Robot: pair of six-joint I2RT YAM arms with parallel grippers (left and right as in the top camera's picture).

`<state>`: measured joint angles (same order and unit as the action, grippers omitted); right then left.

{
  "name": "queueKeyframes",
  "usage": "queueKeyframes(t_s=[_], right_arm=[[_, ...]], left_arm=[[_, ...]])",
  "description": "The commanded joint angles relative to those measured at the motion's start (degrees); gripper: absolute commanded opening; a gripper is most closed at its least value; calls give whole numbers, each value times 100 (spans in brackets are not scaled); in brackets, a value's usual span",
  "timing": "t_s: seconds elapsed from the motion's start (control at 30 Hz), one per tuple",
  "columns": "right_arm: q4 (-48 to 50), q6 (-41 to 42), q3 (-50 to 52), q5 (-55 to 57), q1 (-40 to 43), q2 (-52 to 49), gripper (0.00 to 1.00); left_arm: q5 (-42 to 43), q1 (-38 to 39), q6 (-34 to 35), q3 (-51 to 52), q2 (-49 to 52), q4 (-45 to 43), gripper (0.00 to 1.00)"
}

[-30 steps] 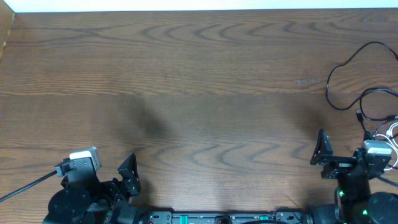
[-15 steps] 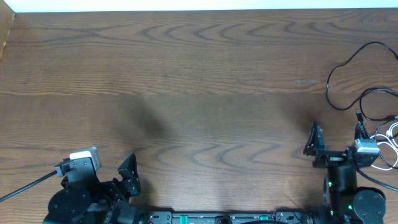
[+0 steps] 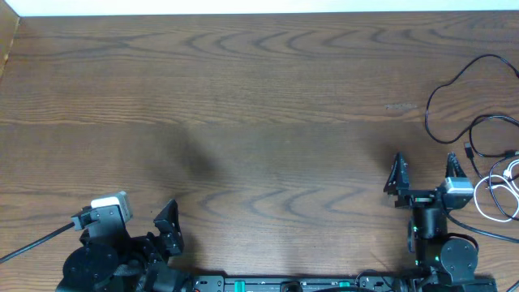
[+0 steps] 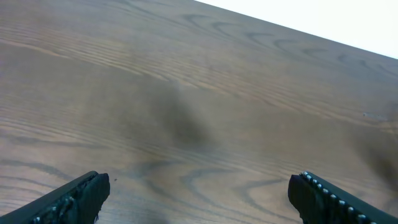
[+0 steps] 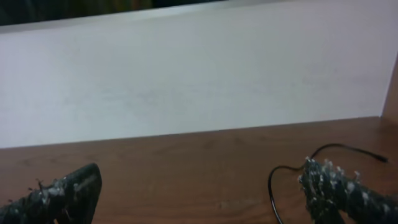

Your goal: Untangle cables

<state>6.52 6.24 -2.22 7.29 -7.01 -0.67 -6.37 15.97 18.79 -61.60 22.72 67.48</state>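
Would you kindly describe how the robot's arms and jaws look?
The left arm and right arm are black with rounded joints and a pale grey box at each wrist. Their jaws are black and tapering, with ridged inner faces. A black cable trails off the left arm; green lights glow on the right.

Left arm (image 3: pixel 105 259): black; white camera box (image 3: pixel 109 209); black cable (image 3: pixel 36 243).
Right gripper (image 3: pixel 425 162): black; toothed fingers (image 5: pixel 336 186).

left gripper (image 4: pixel 199 185) splayed wide, right gripper (image 3: pixel 425 165) — likewise
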Motion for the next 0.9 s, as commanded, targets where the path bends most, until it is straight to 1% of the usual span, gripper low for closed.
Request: queueKeyframes(t_s=[0.0,0.13,0.27,0.3,0.4,0.43,0.67,0.87], right_arm=[[186,-76,192,-11,-22,39,99],[181,-94,190,9,-22,39,99],[20,-431,190,4,-22,39,99],[-122,-505,190,2,-22,39,99],[-957,-507,190,-52,-22,39,99],[-1036,-527,192,-160,-22,39,99],[-1043,-525,192,-302,-13,39,99],[-1043,-525,192,-299,219,39,99]], left_arm=[[-74,-2,-70,-35,7,-7,97],[-74,-2,-70,-35,7,-7,97],[-74,-2,-70,-35,7,-7,97],[-72,-2,-70,-35,7,-7,97],[-74,-2,-70,-35,7,-7,97],[-74,-2,-70,-35,7,-7,97],[-74,-2,-70,-35,7,-7,97],[-74,-2,-70,-35,7,-7,97]])
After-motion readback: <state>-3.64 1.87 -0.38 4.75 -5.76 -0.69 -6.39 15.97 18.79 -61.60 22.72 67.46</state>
